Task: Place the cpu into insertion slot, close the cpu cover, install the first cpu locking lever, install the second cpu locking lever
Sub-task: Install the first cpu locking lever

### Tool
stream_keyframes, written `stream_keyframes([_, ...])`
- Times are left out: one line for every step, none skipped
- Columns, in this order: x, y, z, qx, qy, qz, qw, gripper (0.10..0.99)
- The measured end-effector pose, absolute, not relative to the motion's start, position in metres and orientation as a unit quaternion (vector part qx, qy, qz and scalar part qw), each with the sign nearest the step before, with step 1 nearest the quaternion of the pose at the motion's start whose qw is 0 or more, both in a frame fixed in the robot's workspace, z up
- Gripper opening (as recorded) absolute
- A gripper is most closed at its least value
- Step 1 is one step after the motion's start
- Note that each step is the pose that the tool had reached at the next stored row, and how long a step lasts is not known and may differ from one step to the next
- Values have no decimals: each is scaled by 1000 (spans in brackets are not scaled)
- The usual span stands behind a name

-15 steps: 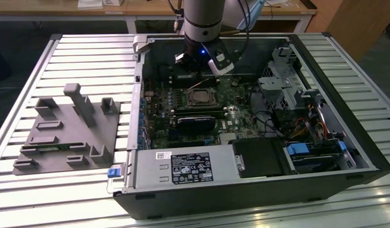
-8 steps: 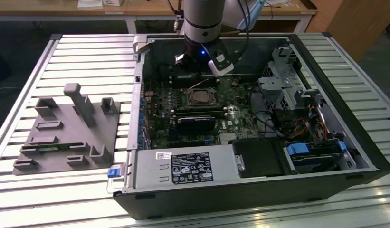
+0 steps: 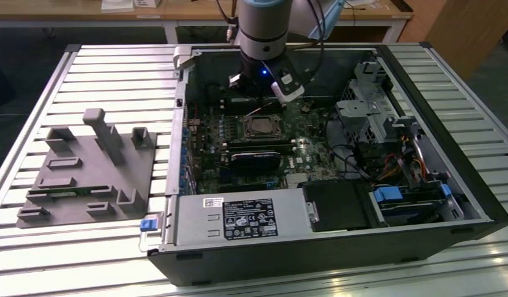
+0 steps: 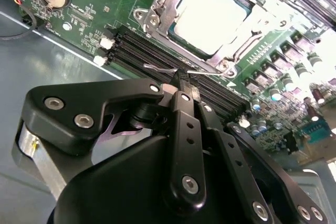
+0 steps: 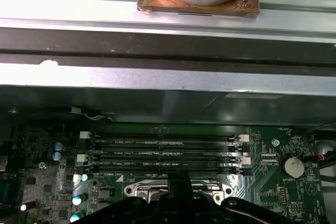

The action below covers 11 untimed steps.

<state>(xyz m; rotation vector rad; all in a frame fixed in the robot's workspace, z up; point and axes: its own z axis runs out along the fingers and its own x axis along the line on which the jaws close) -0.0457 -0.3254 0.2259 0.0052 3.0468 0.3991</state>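
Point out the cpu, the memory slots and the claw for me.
cpu (image 4: 210, 14): second wrist view, middle of its bright metal top.
memory slots (image 5: 168, 156): first wrist view, middle of the black rows.
claw (image 4: 180, 80): second wrist view, where its black tips meet.

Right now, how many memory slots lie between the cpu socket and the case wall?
4 memory slots, side by side, between the insertion slot and the case wall. The tool may hide more.
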Motion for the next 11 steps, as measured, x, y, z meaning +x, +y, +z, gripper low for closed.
stream_keyframes([-46, -325, 225, 1, 991, 130, 37, 106])
stream_keyframes([-46, -325, 224, 1, 991, 130, 40, 106])
stream_keyframes([-46, -325, 223, 1, 991, 130, 42, 106])
stream_keyframes([-46, -325, 223, 0, 991, 130, 45, 106])
stream_keyframes([-46, -325, 222, 0, 990, 130, 46, 106])
stream_keyframes([-46, -325, 222, 0, 990, 130, 46, 106])
stream_keyframes([-46, -325, 221, 0, 990, 130, 47, 106])
stream_keyframes([-46, -325, 220, 0, 990, 130, 49, 106])
stream_keyframes([-46, -325, 219, 0, 990, 130, 51, 106])
stream_keyframes([-46, -325, 218, -1, 990, 130, 53, 106])
stream_keyframes([-46, -325, 217, -1, 990, 130, 56, 106])
